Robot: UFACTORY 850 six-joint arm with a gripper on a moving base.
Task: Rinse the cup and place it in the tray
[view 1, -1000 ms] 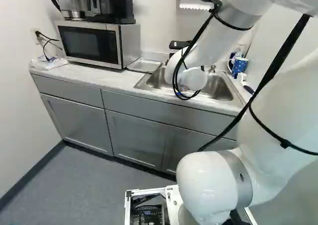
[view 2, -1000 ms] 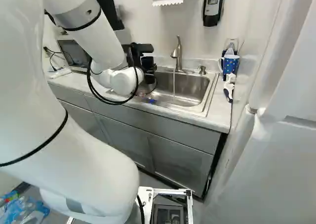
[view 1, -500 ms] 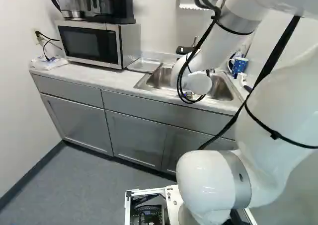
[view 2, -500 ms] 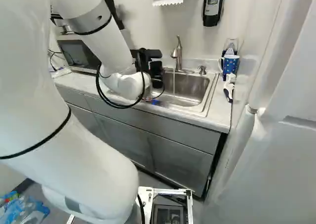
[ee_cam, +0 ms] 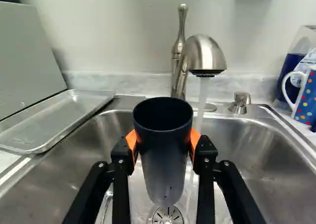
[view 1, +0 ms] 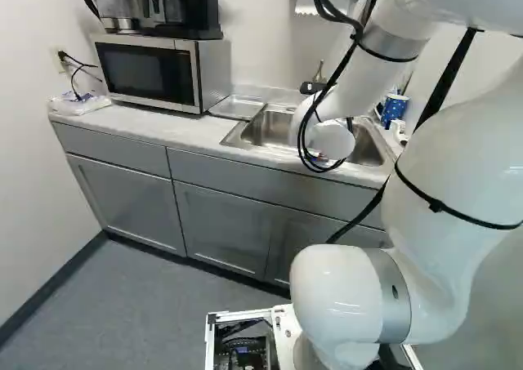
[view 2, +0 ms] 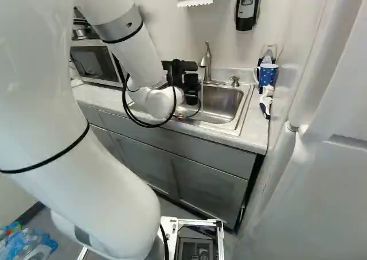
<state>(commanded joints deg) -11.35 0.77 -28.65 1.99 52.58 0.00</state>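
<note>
- Wrist view: tool [view 2: 191,81] holding the dark cup [ee_cam: 163,155], mouth up; orange pads [ee_cam: 132,141] on both sides, fingers [ee_cam: 204,157] its width apart.
- Cup near the running faucet [ee_cam: 203,55].

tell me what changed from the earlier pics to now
The arm moved right in both base views, bringing the tool nearer the faucet. The tool now grips the cup; the earlier pictures don't show whether it already did. The microwave and tray stayed put, and the water still runs.
</note>
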